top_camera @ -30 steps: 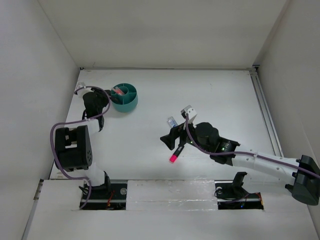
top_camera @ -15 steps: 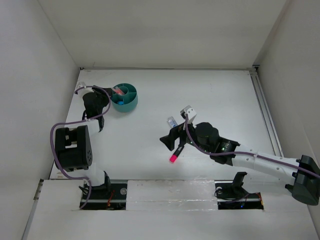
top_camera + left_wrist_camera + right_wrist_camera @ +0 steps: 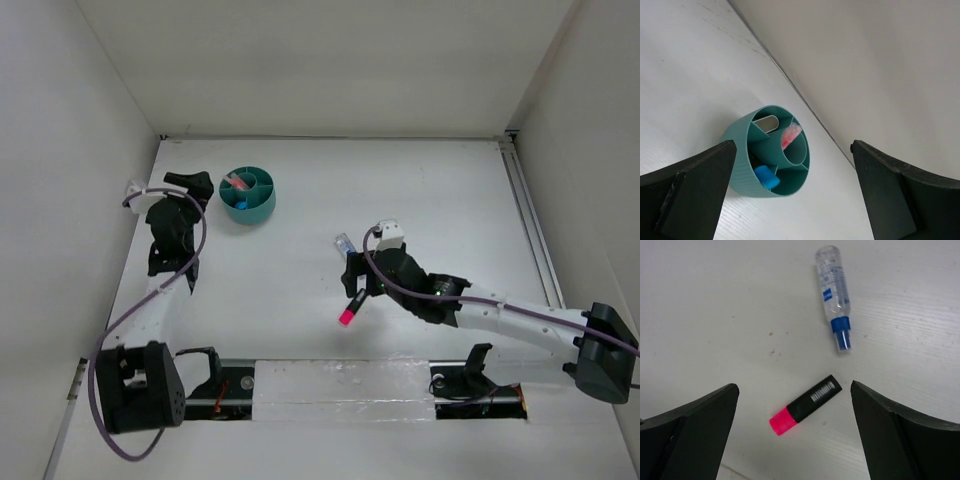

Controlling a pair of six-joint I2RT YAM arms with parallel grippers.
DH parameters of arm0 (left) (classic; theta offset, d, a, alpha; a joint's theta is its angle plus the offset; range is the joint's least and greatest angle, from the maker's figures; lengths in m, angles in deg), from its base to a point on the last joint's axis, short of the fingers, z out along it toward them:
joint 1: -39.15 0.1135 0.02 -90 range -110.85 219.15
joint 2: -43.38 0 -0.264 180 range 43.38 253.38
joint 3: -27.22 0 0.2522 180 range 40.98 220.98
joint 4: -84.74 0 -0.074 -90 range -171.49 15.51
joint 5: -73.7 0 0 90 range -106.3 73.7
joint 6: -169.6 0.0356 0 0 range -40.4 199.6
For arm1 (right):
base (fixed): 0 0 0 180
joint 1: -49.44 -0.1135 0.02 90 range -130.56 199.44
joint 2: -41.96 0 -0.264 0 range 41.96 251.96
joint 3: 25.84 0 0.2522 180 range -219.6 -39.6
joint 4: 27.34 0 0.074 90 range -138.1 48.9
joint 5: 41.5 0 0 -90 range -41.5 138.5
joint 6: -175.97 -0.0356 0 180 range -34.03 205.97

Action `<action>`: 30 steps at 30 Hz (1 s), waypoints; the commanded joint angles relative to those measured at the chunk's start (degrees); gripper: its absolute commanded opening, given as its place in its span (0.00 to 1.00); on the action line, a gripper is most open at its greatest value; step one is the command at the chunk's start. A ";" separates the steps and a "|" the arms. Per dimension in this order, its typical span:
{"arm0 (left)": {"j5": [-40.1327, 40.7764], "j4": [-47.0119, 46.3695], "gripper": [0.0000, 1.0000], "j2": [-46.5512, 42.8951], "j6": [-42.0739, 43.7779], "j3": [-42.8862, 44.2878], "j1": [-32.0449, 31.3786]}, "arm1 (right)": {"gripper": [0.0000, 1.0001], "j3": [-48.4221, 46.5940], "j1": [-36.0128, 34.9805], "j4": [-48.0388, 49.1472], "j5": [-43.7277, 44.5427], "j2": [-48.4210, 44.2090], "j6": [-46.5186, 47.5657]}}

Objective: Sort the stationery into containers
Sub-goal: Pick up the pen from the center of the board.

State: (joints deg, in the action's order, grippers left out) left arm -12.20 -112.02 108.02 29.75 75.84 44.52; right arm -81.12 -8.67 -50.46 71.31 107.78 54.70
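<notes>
Checked all three views for markings. Item 1, clear-blue tube: small dark-blue square logo patch approx mid-body, white mark inside, not legible; faint grey print lines above and below it, too small to read. Item 2, pink-and-black highlighter: white barcode sticker on black section, toward the end away from the pink tip; bars distinct, digits not legible. Top view too coarse for any print. Result: no text, brand or no. readable.
</notes>
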 commanded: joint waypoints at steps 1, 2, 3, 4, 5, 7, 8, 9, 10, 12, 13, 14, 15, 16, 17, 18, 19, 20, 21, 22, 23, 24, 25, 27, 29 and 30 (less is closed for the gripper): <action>3.81 11.26 1.00 -6.53 -2.36 -1.63 0.35 | 1.00 -0.15 -0.77 -7.06 9.09 -1.04 -12.55; 4.94 12.93 1.00 -9.59 -2.36 -2.24 0.35 | 1.00 0.47 -0.78 -7.68 9.71 -1.66 -14.07; 5.48 17.12 1.00 -11.19 -2.97 -2.24 0.35 | 1.00 1.86 -1.39 -7.69 10.49 -1.66 -15.48; 5.48 18.73 1.00 -12.60 -3.59 -2.24 0.35 | 0.99 2.57 -1.92 -7.69 10.50 -2.18 -17.06; 5.48 20.14 1.00 -13.92 -3.59 -2.24 0.35 | 0.98 3.28 -1.92 -7.69 11.29 -2.19 -19.51; 3.21 22.25 1.00 -17.61 -3.59 -2.94 0.35 | 0.94 4.60 -2.44 -6.99 11.29 -2.19 -21.37; 1.80 22.96 1.00 -18.58 -3.59 -2.95 0.35 | 0.93 5.13 -2.45 -6.98 11.29 -2.19 -23.38; -1.17 22.96 1.00 -20.07 -3.59 -3.73 0.35 | 0.93 5.13 -2.45 -7.59 12.51 -1.15 -25.05; -3.11 22.96 1.00 -20.08 -3.07 -3.74 0.35 | 0.93 4.52 -3.06 -8.73 13.05 -0.44 -27.25; -6.37 22.96 1.00 -20.08 -2.46 -4.44 0.35 | 0.93 3.99 -4.02 -13.63 14.89 2.27 -35.21; -6.99 23.92 1.00 -20.08 -1.84 -4.44 0.35 | 0.93 3.03 -5.08 -14.71 16.29 3.25 -36.83; -7.00 25.06 1.00 -19.39 -0.96 -4.44 0.35 | 0.93 1.63 -5.61 -15.33 16.83 4.39 -37.72; -7.00 25.86 1.00 -19.38 0.61 -3.92 0.35 | 0.93 0.83 -5.61 -15.33 16.83 7.10 -38.42; -7.00 26.65 1.00 -19.38 1.32 -3.91 0.35 | 0.93 -0.05 -5.61 -15.94 15.96 8.52 -38.43; -6.48 27.18 1.00 -19.38 1.33 -3.91 0.35 | 0.93 -1.62 -5.61 -15.95 15.95 9.93 -38.95; -6.47 27.18 1.00 -19.38 2.11 -3.91 0.35 | 0.93 -2.33 -5.61 -15.95 15.26 12.46 -38.96; -6.47 27.18 1.00 -20.25 2.12 -3.91 0.35 | 0.93 -3.04 -5.61 -15.95 15.25 13.62 -38.96; -6.47 27.18 1.00 -21.48 2.12 -4.44 0.35 | 0.93 -3.65 -5.61 -15.95 14.73 14.76 -38.96; -6.47 27.18 1.00 -22.10 2.73 -4.44 0.35 | 0.92 -5.40 -5.61 -15.95 14.72 15.90 -39.48; -6.47 27.18 1.00 -22.62 2.74 -5.14 0.35 | 0.92 -6.37 -5.61 -18.12 14.72 17.92 -40.62; -6.47 27.18 1.00 -23.15 2.74 -5.14 0.35 | 0.89 -7.43 -5.61 -19.54 15.33 18.81 -41.32; -7.25 26.57 1.00 -23.16 2.74 -5.67 -0.18 | 0.88 -9.18 -5.61 -21.20 15.34 19.60 -42.38; -7.26 26.57 1.00 -23.16 3.26 -5.67 -0.18 | 0.88 -9.98 -5.61 -22.79 16.03 21.17 -44.30; -9.01 26.04 1.00 -23.16 3.26 -6.19 -0.18 | 0.83 -11.30 -5.61 -27.36 16.66 22.41 -46.33; -9.72 24.38 1.00 -22.63 3.26 -6.72 -0.18 | 0.82 -13.14 -5.61 -30.69 16.66 24.08 -48.00; -10.33 23.76 1.00 -21.93 3.26 -7.25 -0.18 | 0.82 -13.67 -5.61 -31.58 16.66 24.09 -48.01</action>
State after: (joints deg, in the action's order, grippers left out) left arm -19.96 -85.22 85.71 31.81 70.15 44.49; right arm -91.76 -13.98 -74.62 85.62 131.15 10.88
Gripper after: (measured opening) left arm 0.997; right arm 0.821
